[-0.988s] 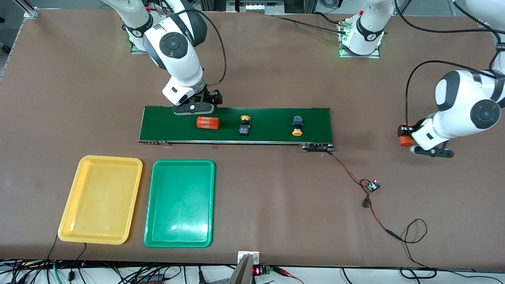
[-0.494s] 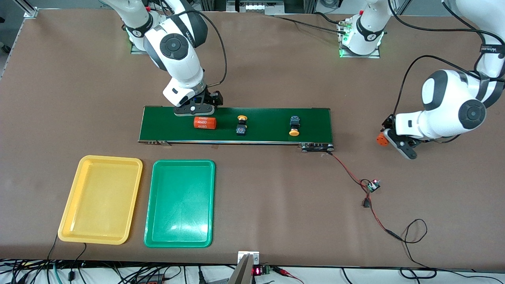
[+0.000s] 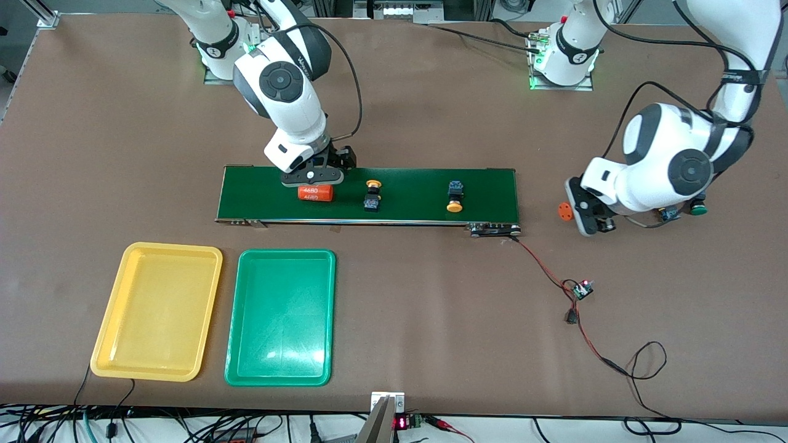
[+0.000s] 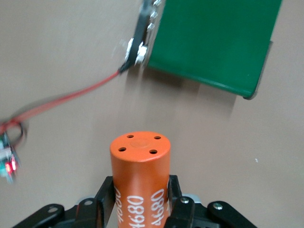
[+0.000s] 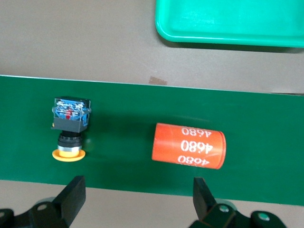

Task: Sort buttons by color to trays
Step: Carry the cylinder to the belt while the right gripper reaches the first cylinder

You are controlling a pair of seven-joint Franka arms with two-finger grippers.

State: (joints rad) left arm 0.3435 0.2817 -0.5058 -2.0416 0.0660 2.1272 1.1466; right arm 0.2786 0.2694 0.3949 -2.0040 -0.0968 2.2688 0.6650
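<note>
The right pincer, spread wide, has slid along the belt to hang over a cylinder, a yellow button beside it. The left pincer, carrying another cylinder, has swung beltward; both trays empty.

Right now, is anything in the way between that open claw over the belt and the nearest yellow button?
No. The right gripper hangs open over an orange cylinder; the button lies beside it on the belt, itself uncovered.
</note>
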